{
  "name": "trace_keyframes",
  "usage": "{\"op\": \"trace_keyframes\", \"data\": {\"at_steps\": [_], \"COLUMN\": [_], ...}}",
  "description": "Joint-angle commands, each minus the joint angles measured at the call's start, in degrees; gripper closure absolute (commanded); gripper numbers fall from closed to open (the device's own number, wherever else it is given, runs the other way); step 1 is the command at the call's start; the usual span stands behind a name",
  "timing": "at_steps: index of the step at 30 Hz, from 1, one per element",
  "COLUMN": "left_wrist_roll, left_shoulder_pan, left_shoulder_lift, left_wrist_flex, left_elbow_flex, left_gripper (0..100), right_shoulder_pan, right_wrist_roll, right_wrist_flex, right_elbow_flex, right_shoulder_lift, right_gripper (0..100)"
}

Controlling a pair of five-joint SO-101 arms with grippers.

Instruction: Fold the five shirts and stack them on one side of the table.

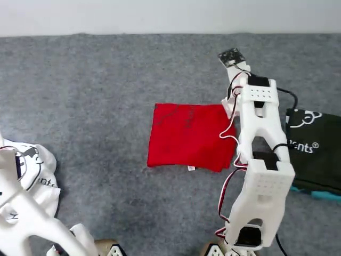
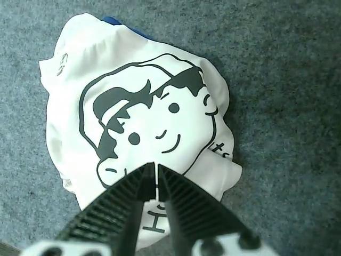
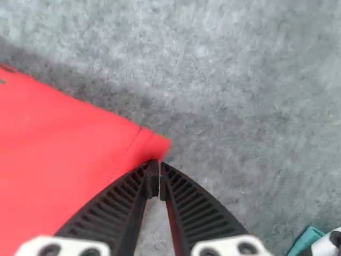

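A folded red shirt lies flat at the middle of the grey table. My right arm stretches along the shirt's right edge. My right gripper is shut, its tips right at a corner of the red shirt; I cannot tell whether they pinch the cloth. At the left edge lies a crumpled white shirt printed with a cartoon face. My left gripper hovers shut over the white shirt, holding nothing. A bit of blue cloth peeks from under it.
A folded dark green shirt lies at the right edge on top of a teal one. The left arm's white body covers the near left corner. A grey carpet-like cover spans the table.
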Motion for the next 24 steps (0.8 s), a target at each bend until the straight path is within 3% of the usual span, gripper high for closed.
{"op": "trace_keyframes", "data": {"at_steps": [1,8,18,24], "left_wrist_roll": [-0.5,-0.5,-0.5,-0.5], "left_shoulder_pan": [0.1,0.1,0.1,0.1], "left_shoulder_lift": [-1.0,-1.0,-1.1,-1.1], "left_wrist_flex": [-0.7,-0.7,-0.6,-0.6], "left_elbow_flex": [-0.2,-0.2,-0.2,-0.2], "left_gripper": [99,99,99,99], "right_shoulder_pan": [-0.7,-5.5,0.3,-4.2], "right_wrist_roll": [0.3,0.2,0.7,0.2], "right_wrist_flex": [1.9,9.2,-4.3,8.7], "right_elbow_flex": [-3.6,-4.8,-6.2,-14.7], "right_shoulder_lift": [-2.2,-7.1,6.7,1.5], "right_gripper": [98.2,98.0,98.0,98.0]}}
